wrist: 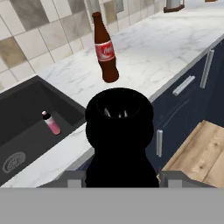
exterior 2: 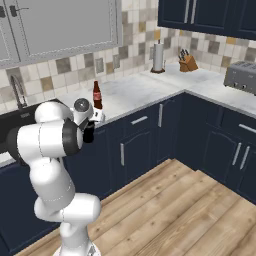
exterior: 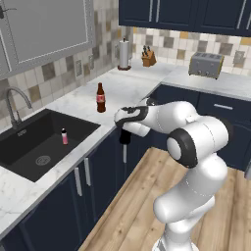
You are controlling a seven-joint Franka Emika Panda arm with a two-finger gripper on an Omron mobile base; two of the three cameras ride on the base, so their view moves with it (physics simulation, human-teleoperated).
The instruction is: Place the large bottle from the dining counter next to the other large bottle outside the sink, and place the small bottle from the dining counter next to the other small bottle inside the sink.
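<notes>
Two large bottles and one small bottle can be counted. Nearest, the hand (wrist: 119, 177) is clamped on the large bottle (wrist: 119, 140), an all-black cola-shaped body seen bottom-first in the hand view, its round base toward the camera; in the left base view it hangs dark below the hand, just off the front edge of the worktop (exterior: 122, 90). At ten o'clock from it in the hand view lies the sink (wrist: 26, 118), a black basin with a round drain, and in it stands the small bottle (wrist: 51, 123), pink with a dark cap. Farther, at twelve o'clock, the other large bottle (wrist: 105, 49) stands upright on the marble, dark brown with a red label; its white script is too blurred to read.
</notes>
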